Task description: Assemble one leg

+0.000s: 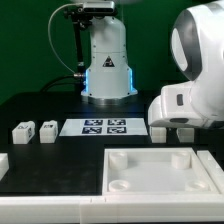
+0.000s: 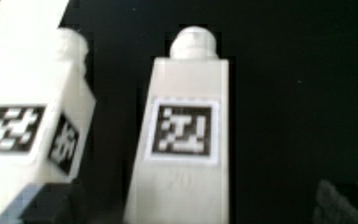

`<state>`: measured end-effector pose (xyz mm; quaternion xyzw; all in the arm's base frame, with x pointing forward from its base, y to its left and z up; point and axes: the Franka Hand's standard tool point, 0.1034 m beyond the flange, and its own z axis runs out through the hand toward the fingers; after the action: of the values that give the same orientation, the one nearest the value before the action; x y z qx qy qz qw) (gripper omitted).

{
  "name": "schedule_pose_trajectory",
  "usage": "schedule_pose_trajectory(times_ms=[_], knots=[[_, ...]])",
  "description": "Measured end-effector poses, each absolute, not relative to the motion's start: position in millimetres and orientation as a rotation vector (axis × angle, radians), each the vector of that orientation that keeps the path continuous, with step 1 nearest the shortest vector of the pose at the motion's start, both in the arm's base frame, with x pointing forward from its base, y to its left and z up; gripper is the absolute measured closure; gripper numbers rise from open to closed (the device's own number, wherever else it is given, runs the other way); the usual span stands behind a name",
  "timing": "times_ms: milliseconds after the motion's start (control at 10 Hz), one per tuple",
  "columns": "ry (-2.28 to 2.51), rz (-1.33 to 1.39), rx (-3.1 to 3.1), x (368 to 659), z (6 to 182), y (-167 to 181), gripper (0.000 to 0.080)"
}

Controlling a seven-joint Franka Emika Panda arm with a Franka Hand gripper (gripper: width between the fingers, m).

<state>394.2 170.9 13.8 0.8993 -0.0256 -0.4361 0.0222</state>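
Nearest the exterior camera: white ledge [image 1: 50, 205], plain and matt, running along the front and cut off by the frame. Behind it: flat square panel [image 1: 160, 172], white plastic with a raised rim and round sockets at its corners; its right side is just inside the frame.

Arm [image 1: 195, 60]: glossy white shells. Its base [image 1: 107, 65] stands at the back of the black table [image 1: 40, 105] and shows a blue light. The upper links come forward at the exterior view's right, with the hand pointing more sideways than down. The gripper [image 1: 171, 128] is low over the table, just behind the panel's far edge. Finger spread: wide open. The fingers are lost in shadow under the hand, but the wrist view shows both tips at its lower corners.

Leg [image 2: 190, 130]: small white oblong block of smooth plastic with a rounded peg at one end and a black-and-white square tag on its upper face. It lies flat on the table below the wrist camera.

Second leg [image 2: 34, 120]: same make, just beside the first with a dark gap between them. Tags show on two faces; it is partly cut off. The picture is soft.

Third leg [image 1: 22, 132] and fourth leg [image 1: 47, 130]: side by side at the exterior view's left, well apart from the gripper.

Marker board [image 1: 100, 127]: thin, flat and white, lying between those two and the gripper.
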Motion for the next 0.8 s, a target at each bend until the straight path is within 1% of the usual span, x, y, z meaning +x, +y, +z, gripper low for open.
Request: schedule_pose_trajectory(times_ms=[100, 200, 300, 400, 500, 800], knots=[[-0.070, -1.350, 2.791, 395.6, 14.0, 170.8, 0.0151], [-0.070, -1.351, 2.791, 395.4, 13.8, 170.6, 0.0288], [-0.070, -1.351, 2.790, 395.3, 13.8, 170.7, 0.0288], [-0.070, -1.351, 2.790, 395.3, 13.8, 170.7, 0.0426], [-0.068, -1.353, 2.789, 395.0, 14.2, 171.0, 0.0509], [-0.068, -1.353, 2.789, 395.0, 14.4, 171.1, 0.0509]])
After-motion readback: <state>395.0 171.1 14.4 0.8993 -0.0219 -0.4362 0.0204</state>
